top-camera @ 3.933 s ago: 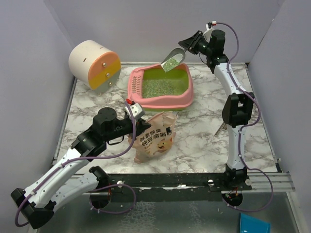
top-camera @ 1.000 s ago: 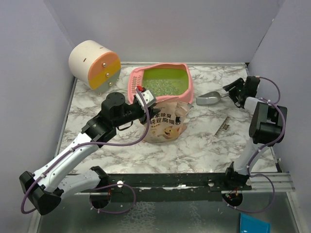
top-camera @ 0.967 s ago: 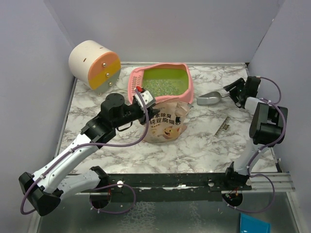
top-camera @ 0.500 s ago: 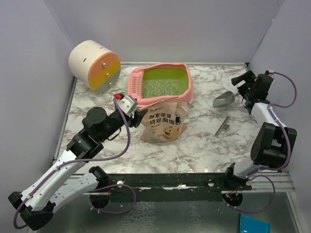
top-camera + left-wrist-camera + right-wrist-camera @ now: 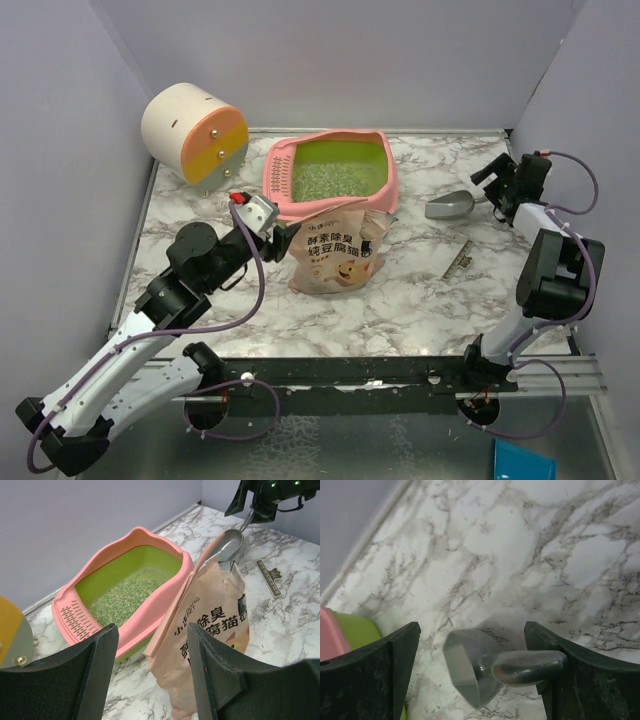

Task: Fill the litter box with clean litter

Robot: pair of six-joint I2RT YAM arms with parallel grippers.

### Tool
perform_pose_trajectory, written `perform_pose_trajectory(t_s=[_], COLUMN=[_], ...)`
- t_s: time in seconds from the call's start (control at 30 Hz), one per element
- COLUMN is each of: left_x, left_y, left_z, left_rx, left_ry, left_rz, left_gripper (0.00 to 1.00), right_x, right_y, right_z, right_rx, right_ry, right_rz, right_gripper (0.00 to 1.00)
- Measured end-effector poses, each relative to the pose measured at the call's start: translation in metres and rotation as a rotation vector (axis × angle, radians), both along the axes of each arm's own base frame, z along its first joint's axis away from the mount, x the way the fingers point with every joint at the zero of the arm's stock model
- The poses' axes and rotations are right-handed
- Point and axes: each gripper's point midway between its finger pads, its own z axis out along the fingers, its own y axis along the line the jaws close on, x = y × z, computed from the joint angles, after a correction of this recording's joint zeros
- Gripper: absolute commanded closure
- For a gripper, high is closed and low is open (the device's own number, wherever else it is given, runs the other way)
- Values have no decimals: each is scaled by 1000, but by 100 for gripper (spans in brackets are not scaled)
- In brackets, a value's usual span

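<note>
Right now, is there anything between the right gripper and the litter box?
Yes. The grey scoop lies on the marble table between the open right gripper and the litter box, its handle pointing into the gap between the fingers. Beyond the scoop's bowl, only bare table shows up to the box.

Cylinder [image 5: 194, 132]: far-left corner, on its side.
Pouch [image 5: 335, 258]: upright, centre.
Scoop [image 5: 449, 206]: lying right of pouch.
Clip [image 5: 458, 259]: flat, near scoop.

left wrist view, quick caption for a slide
Open left gripper facing the pouch in front of the litter box, clean litter covering its basin floor.
</note>
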Motion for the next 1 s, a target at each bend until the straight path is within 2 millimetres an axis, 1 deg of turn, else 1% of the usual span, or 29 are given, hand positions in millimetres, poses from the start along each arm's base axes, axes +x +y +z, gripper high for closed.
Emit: perform_pose_trajectory(t_s=[0.03,0.07,0.2,0.27,0.37,0.47,0.53,0.67,0.77,0.83,0.9,0.93,1.0], left_x=[0,-1,0,2,7,11,11,11,11,11,11,11,12], left_y=[0,1,1,-1,-5,-7,-8,-7,-7,-7,-7,-6,-3], left_z=[0,1,-1,-4,-16,-29,-33,-34,-35,-35,-35,-35,-36], left_rx=[-1,-2,0,9,34,66,76,81,82,82,84,84,84], left_ry=[-1,-1,2,13,45,80,91,96,97,98,98,98,96], left_rz=[0,0,2,5,9,10,11,11,11,11,14,16,32], left_gripper=[40,40,40,40,40,40,40,40,40,40,39,38,38], right_x=[0,3,9,1,-9,-17,-23,-30,-43,-53,-58,-60,-62], right_y=[0,-2,-9,-10,-18,-27,-30,-32,-28,-25,-22,-19,-9], right_z=[0,-21,-62,-81,-92,-93,-91,-85,-76,-68,-55,-45,-19], right_rx=[0,5,2,0,-46,-100,-120,-134,-135,-137,-139,-138,-134], right_ry=[0,59,187,252,312,340,347,343,326,310,278,253,169], right_rz=[0,2,0,-3,-28,-64,-81,-98,-101,-103,-99,-91,-48], right_gripper=[13,13,14,13,13,13,13,12,13,13,14,14,14])
